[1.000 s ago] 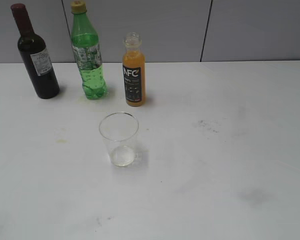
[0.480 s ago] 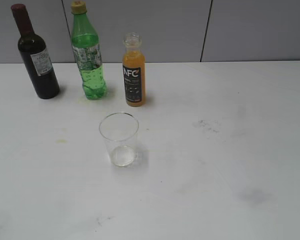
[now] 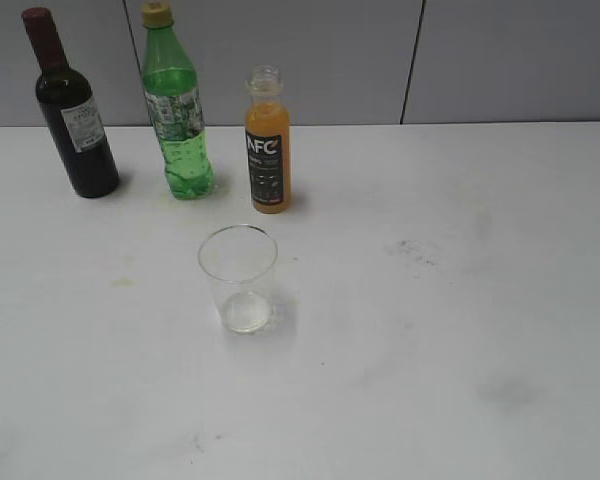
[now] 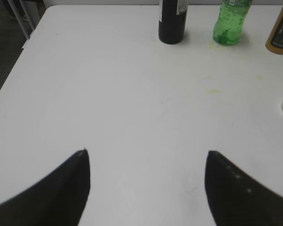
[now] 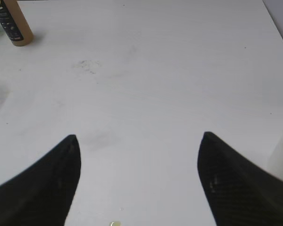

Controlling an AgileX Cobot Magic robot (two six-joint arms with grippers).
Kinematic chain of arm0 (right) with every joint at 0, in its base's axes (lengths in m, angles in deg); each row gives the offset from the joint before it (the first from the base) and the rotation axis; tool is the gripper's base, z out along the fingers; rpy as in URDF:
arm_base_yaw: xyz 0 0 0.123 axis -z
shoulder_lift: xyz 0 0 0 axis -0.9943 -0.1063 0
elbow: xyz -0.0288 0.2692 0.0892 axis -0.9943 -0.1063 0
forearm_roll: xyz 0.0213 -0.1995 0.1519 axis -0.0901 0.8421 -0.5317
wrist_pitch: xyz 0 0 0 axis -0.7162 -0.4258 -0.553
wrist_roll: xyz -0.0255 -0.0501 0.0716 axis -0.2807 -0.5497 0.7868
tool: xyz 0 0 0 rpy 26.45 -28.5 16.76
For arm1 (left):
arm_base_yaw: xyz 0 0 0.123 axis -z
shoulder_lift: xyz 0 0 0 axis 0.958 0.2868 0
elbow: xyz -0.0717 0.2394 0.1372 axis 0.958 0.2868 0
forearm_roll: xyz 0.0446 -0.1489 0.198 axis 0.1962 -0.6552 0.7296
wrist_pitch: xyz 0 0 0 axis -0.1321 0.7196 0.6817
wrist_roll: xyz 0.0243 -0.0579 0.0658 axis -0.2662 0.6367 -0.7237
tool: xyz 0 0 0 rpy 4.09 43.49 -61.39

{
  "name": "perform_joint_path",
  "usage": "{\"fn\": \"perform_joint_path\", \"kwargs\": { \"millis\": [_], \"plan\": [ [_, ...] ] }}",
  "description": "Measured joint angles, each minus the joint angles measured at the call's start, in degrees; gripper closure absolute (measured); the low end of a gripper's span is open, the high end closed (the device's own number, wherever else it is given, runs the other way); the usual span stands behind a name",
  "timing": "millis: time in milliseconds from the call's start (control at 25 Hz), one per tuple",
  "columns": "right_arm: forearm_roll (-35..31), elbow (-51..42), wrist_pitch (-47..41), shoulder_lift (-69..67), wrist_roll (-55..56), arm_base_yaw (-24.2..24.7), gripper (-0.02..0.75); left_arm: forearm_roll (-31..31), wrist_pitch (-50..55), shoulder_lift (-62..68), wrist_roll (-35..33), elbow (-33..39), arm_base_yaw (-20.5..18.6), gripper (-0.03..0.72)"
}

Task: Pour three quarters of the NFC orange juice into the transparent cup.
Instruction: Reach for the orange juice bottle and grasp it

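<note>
- The NFC orange juice [image 3: 267, 143], a small slim clear bottle of orange liquid with a black label bearing white letters, stands upright toward the back of the white table [image 3: 460, 300], with no cap on its neck.
- The transparent cup [image 3: 239, 277], a clear colourless plastic tumbler with a wide rim and slight taper, stands upright and empty in front of the juice bottle, nearer the camera and apart from it.
- A green plastic bottle [image 3: 177, 110] with a yellow cap stands just left of the juice bottle, and a dark wine bottle [image 3: 71, 110] with a red-capped neck and a pale label stands further left; the three form a row along the back of the table.
- Neither arm shows in the exterior view.
- The left gripper [image 4: 146, 181] hangs above bare table with its two dark fingers spread wide and nothing between them; the bases of the wine bottle, green bottle and juice bottle sit far ahead at the top of its wrist view.
- The right gripper [image 5: 139, 176] likewise has its jaws wide apart and empty over the table; the juice bottle's lower part sits at the top left of its view.
- A white cylindrical object [image 5: 282, 155] is cut off by the right edge of the right wrist view, beside the right finger; what it is cannot be told.
- Faint grey smudges [image 3: 412, 250] mark the tabletop to the right of the cup.
</note>
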Motion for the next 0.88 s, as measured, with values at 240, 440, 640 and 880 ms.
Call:
{"fn": "perform_joint_path", "kwargs": {
  "millis": [240, 440, 640, 880],
  "plan": [
    [0.0, 0.0, 0.0, 0.0, 0.3, 0.0, 0.146, 0.0, 0.0, 0.0, 0.0, 0.0, 0.0, 0.104],
    [0.0, 0.0, 0.0, 0.0, 0.3, 0.0, 0.146, 0.0, 0.0, 0.0, 0.0, 0.0, 0.0, 0.104],
    [0.0, 0.0, 0.0, 0.0, 0.3, 0.0, 0.146, 0.0, 0.0, 0.0, 0.0, 0.0, 0.0, 0.104],
    [0.0, 0.0, 0.0, 0.0, 0.4, 0.0, 0.146, 0.0, 0.0, 0.0, 0.0, 0.0, 0.0, 0.104]
  ]
}}
